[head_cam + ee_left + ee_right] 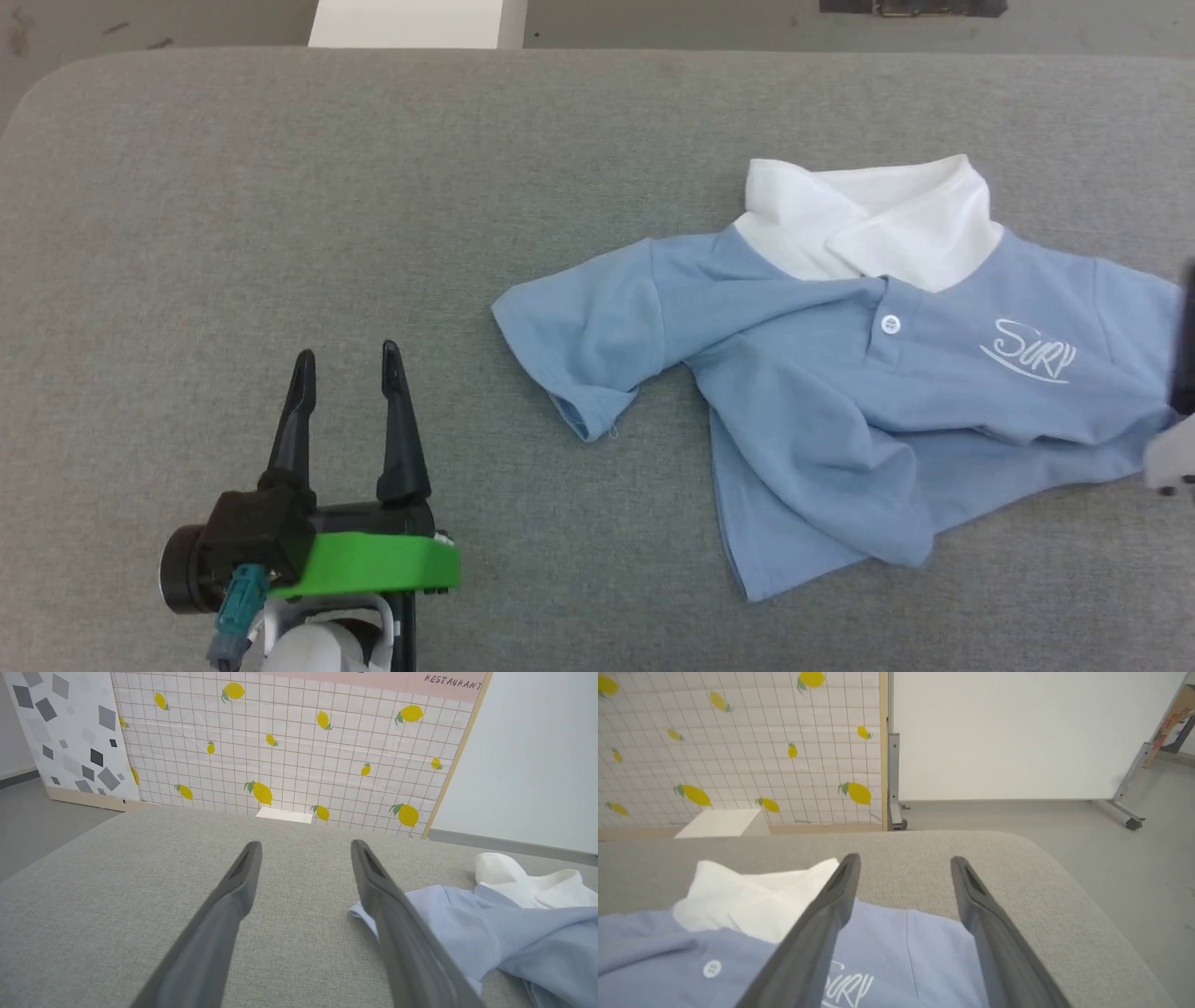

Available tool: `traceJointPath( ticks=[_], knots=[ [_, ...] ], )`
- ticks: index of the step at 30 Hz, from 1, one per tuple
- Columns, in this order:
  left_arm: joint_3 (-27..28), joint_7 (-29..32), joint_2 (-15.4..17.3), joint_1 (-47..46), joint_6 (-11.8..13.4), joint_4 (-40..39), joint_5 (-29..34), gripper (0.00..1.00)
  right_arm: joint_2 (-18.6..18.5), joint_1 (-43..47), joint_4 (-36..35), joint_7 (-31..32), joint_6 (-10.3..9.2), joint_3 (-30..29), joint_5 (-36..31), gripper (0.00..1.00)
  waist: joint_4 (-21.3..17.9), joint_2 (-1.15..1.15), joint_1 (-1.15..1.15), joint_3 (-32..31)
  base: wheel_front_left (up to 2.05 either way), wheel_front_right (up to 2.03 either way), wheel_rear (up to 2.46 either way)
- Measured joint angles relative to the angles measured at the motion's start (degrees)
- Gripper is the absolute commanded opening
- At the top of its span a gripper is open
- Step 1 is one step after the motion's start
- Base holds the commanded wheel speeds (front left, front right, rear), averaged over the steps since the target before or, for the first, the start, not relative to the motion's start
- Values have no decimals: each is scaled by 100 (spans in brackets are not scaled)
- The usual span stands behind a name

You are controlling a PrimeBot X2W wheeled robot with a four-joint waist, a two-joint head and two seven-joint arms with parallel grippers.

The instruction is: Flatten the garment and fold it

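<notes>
The garment is seen lying crosswise, beneath the right gripper and well apart from the left gripper; both are shown spread, empty

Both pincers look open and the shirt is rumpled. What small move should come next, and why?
Probably the left pincer should reach across to the near sleeve of the shirt and grip its hem. The shirt lies creased with its lower part folded over; that pincer hangs open above bare table, while the right pincer, also open, is over the opposite shoulder.
</notes>
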Motion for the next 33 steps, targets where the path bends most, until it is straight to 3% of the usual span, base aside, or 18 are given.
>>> traceJointPath(
  ticks=[4,9,14,18,22,27,33],
  knots=[
    [14,0,10,1,16,-148,105,100,236,409,-829,-879,3,235,198,100,-55,0,0,4,0,0,0],
    [-46,170,186,-136,-47,-88,232,100,301,937,-981,-1212,1,394,721,100,-121,0,0,113,0,0,0],
    [-236,1218,528,-1015,-363,301,315,100,305,1003,-1010,-1278,1,450,805,100,-187,0,0,289,0,0,0],
    [-407,2431,591,-1786,-667,825,233,100,305,984,-1076,-1272,1,430,792,100,-200,0,0,446,0,0,0],
    [-437,3381,561,-2314,-751,1290,48,100,307,902,-1081,-1215,1,468,786,100,-213,0,0,596,0,0,0],
    [-426,3888,535,-2580,-742,1662,-121,100,305,873,-1053,-1173,1,480,790,100,-270,0,0,749,0,0,0],
    [-545,4078,521,-2719,-861,2012,-194,100,305,872,-1032,-1170,1,410,789,100,-329,0,0,879,0,0,0]
  ],
)
